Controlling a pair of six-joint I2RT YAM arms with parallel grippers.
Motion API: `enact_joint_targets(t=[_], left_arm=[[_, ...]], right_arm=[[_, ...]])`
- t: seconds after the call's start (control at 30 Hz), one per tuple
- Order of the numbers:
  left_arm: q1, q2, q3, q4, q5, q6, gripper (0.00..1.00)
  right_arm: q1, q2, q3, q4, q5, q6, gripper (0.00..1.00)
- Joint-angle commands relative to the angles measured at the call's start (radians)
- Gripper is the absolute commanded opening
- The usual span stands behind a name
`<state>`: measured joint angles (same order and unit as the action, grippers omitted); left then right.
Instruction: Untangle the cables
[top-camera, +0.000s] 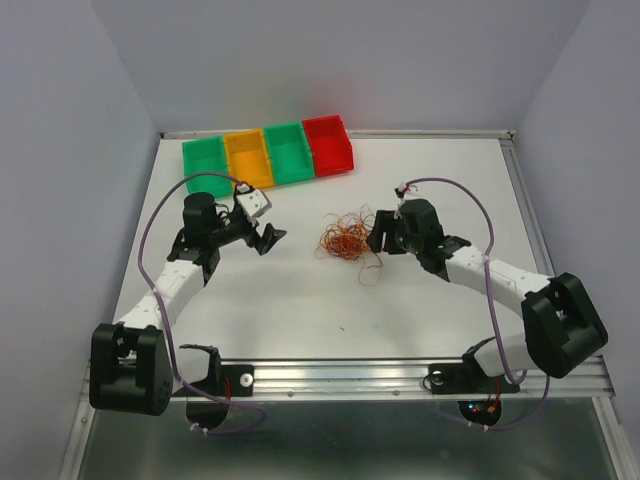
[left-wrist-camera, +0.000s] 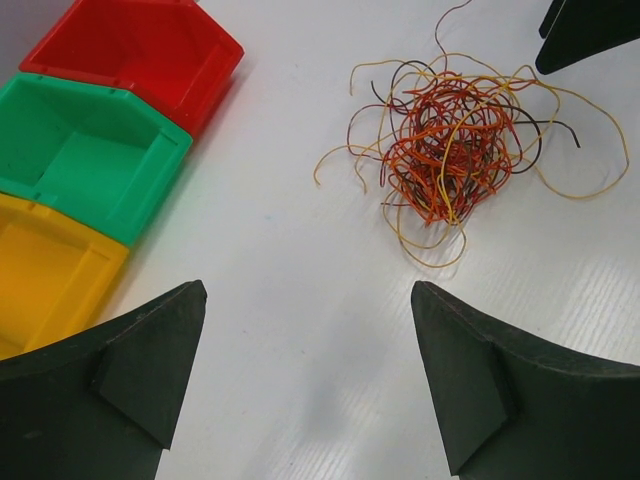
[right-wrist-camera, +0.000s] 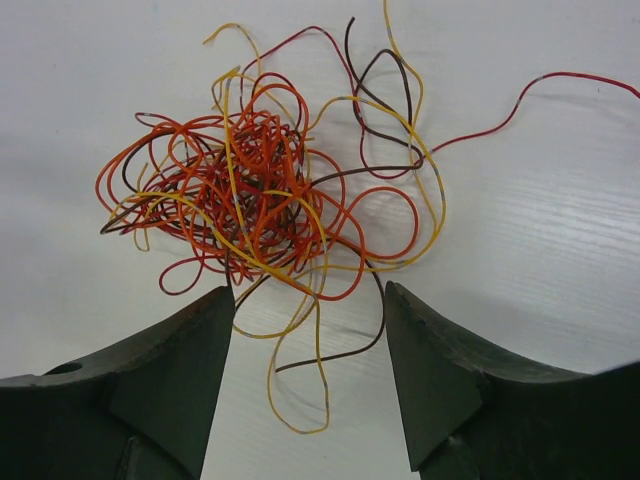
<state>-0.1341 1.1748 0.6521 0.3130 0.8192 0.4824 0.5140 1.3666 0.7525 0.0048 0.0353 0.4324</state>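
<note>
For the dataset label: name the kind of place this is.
Probably a robot lab test cell: a white table boxed in by plain walls, arms bolted to its edge, coloured bins.

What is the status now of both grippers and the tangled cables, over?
Left gripper open, empty, short of the cables. Right gripper open at the tangle's edge, loose strands between its jaws. Bins stand apart; nothing in the way.

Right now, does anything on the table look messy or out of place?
Only the cables: a knotted red, orange, yellow and dark clump mid-table, loose ends straggling out. The row of bins looks tidy and nothing seems spilled or broken.
</note>
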Motion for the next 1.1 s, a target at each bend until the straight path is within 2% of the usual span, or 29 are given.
enact_joint_targets(t=[0.0, 0.2, 0.37, 0.47, 0.5, 0.67, 0.8, 0.93, 1.07], left_arm=[[-0.012, -0.030, 0.029, 0.021, 0.032, 0.012, 0.95], [-0.013, -0.032, 0.024, 0.017, 0.017, 0.016, 0.95], [-0.015, -0.023, 0.030, 0.008, 0.020, 0.018, 0.95], [-0.015, -0.015, 0.040, 0.001, 0.021, 0.021, 0.95], [-0.016, -0.015, 0.041, -0.002, 0.024, 0.022, 0.95], [-0.027, -0.014, 0.079, -0.028, 0.037, 0.032, 0.95], [-0.065, 0.006, 0.168, -0.034, 0.060, 0.002, 0.96], [-0.075, 0.069, 0.311, -0.041, 0.129, -0.073, 0.96], [-0.078, 0.115, 0.429, -0.048, 0.193, -0.108, 0.96]], right_arm=[[0.037, 0.041, 0.087, 0.037, 0.072, -0.053, 0.63], [0.055, 0.089, 0.114, 0.040, 0.094, -0.072, 0.54], [0.060, 0.114, 0.128, 0.041, 0.089, -0.078, 0.36], [0.061, 0.106, 0.136, 0.044, 0.066, -0.080, 0.16], [0.061, 0.097, 0.133, 0.050, 0.045, -0.081, 0.00], [0.061, -0.015, 0.123, 0.070, -0.029, -0.075, 0.00], [0.061, -0.109, 0.203, 0.049, -0.153, -0.083, 0.00], [0.061, -0.097, 0.321, -0.034, -0.186, -0.101, 0.01], [0.061, -0.096, 0.387, -0.039, -0.193, -0.112, 0.01]])
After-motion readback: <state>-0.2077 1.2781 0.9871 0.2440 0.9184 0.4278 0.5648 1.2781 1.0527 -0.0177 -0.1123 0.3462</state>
